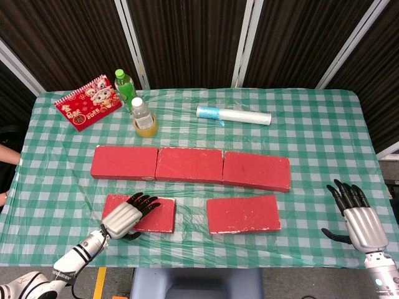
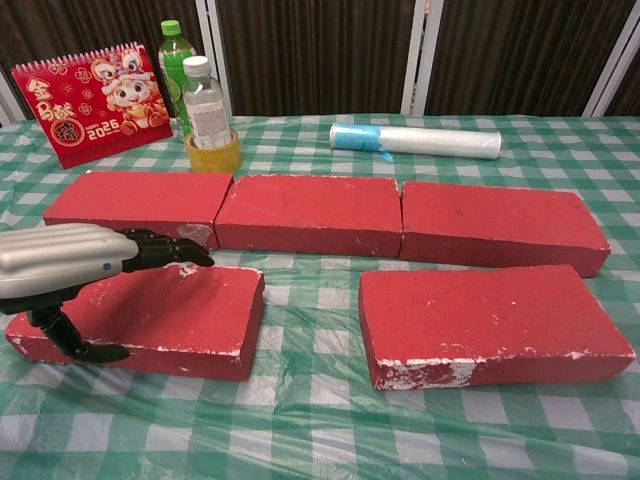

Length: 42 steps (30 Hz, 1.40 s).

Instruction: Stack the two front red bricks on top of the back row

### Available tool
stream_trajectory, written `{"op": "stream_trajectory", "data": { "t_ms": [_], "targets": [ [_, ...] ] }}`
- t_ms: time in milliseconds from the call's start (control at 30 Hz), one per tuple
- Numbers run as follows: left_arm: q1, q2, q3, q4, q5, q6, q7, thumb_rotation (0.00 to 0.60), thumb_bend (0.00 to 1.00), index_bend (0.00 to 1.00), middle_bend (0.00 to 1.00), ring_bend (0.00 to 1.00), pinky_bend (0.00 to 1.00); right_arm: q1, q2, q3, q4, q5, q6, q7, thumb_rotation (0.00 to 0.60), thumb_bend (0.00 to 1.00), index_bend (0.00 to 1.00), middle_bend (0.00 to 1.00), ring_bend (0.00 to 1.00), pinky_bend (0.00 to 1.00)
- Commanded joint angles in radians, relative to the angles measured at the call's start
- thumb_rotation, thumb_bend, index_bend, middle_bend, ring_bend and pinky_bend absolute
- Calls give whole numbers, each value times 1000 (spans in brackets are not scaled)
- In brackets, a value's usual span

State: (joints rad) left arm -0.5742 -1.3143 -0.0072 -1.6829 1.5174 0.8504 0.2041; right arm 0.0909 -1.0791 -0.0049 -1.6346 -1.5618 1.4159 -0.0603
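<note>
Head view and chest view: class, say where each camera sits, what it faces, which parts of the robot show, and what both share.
Head view: high up, looking down on the table; shows the left hand over the front left brick and the right hand.
Chest view: low at the table's near edge, facing the back; shows the left hand only.
Both share the five bricks, bottles, calendar and roll.

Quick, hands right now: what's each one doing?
Left hand: open, fingers spread over the front left brick, not gripping it.
Right hand: open, holding nothing.
</note>
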Motion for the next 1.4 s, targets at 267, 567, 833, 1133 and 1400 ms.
{"op": "stream_trajectory", "data": {
  "t_ms": [267, 567, 833, 1133, 1400],
  "targets": [
    [-30, -6, 1, 27, -67, -36, 5, 600, 285, 0, 0, 0, 0, 2, -2, 3, 0, 9, -6, -7, 600, 238, 0, 0, 0, 0],
    [-53, -7, 3, 44, -117, -63, 5, 600, 282, 0, 0, 0, 7, 4, -4, 4, -3, 17, -14, -17, 600, 239, 0, 0, 0, 0],
    [-67, -5, 6, 62, -148, -75, 5, 600, 278, 0, 0, 0, 66, 6, -7, 3, -4, 21, -20, -26, 600, 239, 0, 0, 0, 0],
    [-68, 6, 16, 53, -147, -53, 8, 600, 282, 0, 466, 451, 558, 8, -9, 2, -6, 22, -24, -32, 600, 239, 0, 0, 0, 0],
    [-47, 45, 7, 7, -83, 56, 11, 600, 295, 0, 556, 538, 638, 7, -8, 1, -7, 20, -23, -31, 600, 238, 0, 0, 0, 0]
  ]
}}
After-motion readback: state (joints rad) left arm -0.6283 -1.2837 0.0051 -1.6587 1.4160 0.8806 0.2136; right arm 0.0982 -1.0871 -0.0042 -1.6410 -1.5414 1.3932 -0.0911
